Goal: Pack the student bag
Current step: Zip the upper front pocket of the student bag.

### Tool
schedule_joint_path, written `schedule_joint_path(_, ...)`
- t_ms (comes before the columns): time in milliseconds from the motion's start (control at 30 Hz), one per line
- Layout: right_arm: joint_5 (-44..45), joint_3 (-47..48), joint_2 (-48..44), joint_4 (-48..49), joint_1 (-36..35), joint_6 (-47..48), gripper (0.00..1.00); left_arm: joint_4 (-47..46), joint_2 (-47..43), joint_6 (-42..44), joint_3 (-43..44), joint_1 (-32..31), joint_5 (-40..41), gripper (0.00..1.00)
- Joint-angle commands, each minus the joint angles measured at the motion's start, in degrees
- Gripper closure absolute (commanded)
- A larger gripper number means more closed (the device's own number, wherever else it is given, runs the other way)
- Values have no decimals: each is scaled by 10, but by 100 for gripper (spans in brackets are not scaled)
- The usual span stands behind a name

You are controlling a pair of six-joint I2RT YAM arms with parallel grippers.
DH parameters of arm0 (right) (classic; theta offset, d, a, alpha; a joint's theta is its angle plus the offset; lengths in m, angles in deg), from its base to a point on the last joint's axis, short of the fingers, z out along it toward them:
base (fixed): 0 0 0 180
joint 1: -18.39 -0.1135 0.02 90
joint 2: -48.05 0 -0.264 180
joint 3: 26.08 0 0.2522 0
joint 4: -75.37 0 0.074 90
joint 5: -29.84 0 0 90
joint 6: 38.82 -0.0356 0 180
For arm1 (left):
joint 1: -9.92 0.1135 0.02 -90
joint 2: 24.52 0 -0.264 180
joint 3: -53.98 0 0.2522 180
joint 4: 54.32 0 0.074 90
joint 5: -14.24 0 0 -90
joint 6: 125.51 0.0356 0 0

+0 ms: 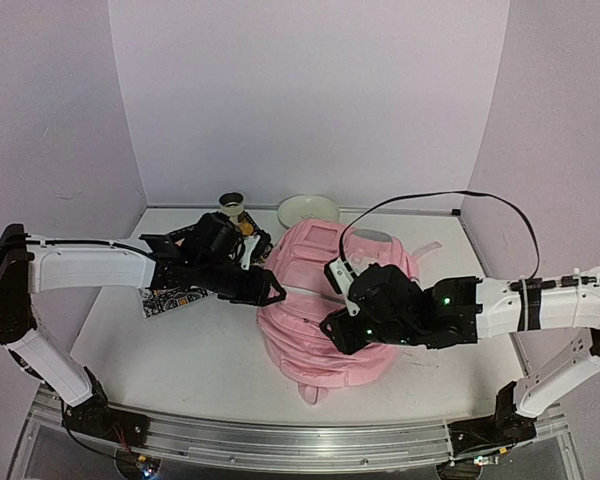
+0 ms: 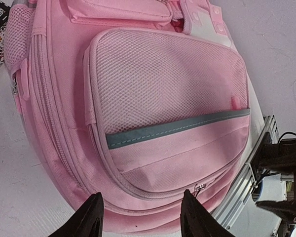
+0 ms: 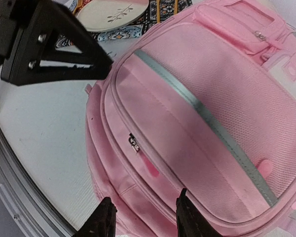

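Observation:
The student bag point(image 1: 310, 262), a large pink backpack, lies flat in the middle of the table with its front pockets up. My left gripper point(image 1: 274, 292) hangs at its left side and my right gripper point(image 1: 333, 336) over its near part. In the left wrist view the bag point(image 2: 163, 89) fills the frame, and the left gripper point(image 2: 143, 218) stands open above its lower edge, near a metal zip pull point(image 2: 200, 188). Over the bag point(image 3: 212, 108) in the right wrist view, the right gripper point(image 3: 144, 220) is open just below a zip pull with a pink tab point(image 3: 138, 148). Neither gripper holds anything.
A white bowl point(image 1: 308, 210) and a small cup point(image 1: 232, 203) stand at the back. A patterned flat item point(image 1: 175, 301) lies under the left arm. A metal rail point(image 1: 280, 440) runs along the near edge. White walls close in three sides.

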Motion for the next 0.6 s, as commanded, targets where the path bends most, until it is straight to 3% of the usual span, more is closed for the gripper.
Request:
schedule_joint_path(0,-19,22,33,9,-8,15,59,-36,22,-19,15,4,-3,47)
schedule_joint_path(400,-2,31,109,56,-9,9,68,-43,60,-25,13,4,-11,49)
schedule_joint_path(567,4,29,118,59,-9,1,69,-57,67,-33,7,4,-29,55)
